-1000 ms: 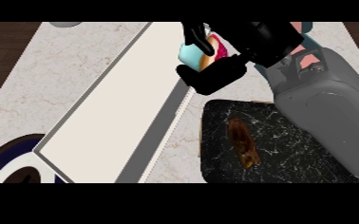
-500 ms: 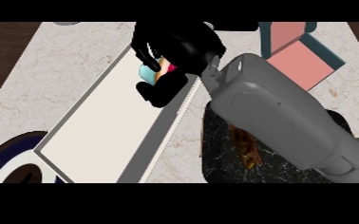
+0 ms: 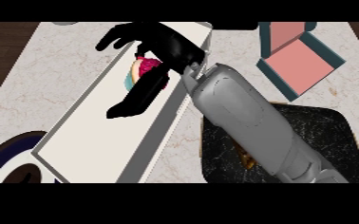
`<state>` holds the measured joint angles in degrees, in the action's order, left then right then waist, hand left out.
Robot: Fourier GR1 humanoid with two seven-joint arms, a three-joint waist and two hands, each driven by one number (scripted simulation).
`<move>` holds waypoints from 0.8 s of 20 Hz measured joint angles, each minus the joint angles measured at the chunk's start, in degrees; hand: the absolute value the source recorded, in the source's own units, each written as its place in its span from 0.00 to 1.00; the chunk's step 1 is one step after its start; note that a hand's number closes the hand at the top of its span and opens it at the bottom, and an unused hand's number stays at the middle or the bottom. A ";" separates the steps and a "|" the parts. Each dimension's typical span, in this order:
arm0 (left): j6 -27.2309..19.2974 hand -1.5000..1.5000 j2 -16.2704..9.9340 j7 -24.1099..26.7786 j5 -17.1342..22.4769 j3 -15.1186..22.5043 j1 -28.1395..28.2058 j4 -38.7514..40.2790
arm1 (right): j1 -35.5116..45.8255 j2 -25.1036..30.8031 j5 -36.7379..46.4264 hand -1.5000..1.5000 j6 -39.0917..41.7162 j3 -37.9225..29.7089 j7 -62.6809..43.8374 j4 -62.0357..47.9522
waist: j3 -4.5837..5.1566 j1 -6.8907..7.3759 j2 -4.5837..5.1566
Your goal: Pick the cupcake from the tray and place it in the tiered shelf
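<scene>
The cupcake (image 3: 145, 69), with a teal wrapper and pink-red top, lies on the white top of the tiered shelf (image 3: 91, 133), near its far end. My right hand (image 3: 172, 47) hovers right over it, fingers stretched out to the left and thumb pointing down along the shelf, so the hand is open and partly hides the cupcake. The grey right forearm (image 3: 245, 118) crosses from the lower right. The dark marbled tray (image 3: 319, 137) lies at the lower right, partly under the forearm. My left hand does not show.
A teal box with a pink inside (image 3: 298, 57) stands open at the upper right. A dark blue and white plate (image 3: 21, 163) peeks in at the lower left corner. A brown item (image 3: 247, 159) lies on the tray beside the forearm.
The right hand carried the cupcake leftwards from the tray's side over the shelf top. Its fingers, curled round the cupcake before, are now spread out straight.
</scene>
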<state>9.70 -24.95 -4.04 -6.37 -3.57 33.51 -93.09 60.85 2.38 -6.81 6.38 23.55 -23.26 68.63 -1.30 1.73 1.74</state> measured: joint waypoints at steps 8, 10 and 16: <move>0.62 0.50 1.70 -0.48 -1.03 -1.42 0.87 -0.01 | 1.35 -2.00 -6.17 0.00 -9.02 -8.64 3.76 -3.21 | -0.12 -1.39 -0.60; 0.72 0.50 2.15 -0.59 -1.29 -1.88 1.51 -0.10 | 2.07 -1.45 -6.23 0.00 -11.54 -11.34 4.62 -4.01 | -0.18 -2.16 -0.74; 1.33 0.50 3.46 0.07 -1.60 -3.37 2.90 -0.30 | 2.72 3.60 -5.77 0.00 -16.61 -18.32 5.49 -7.96 | -0.18 -3.64 -0.89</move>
<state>11.03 -21.49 -3.97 -7.97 -6.94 36.40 -93.40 63.57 5.98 -12.58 -10.23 5.23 -17.77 60.67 -1.49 -1.91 0.85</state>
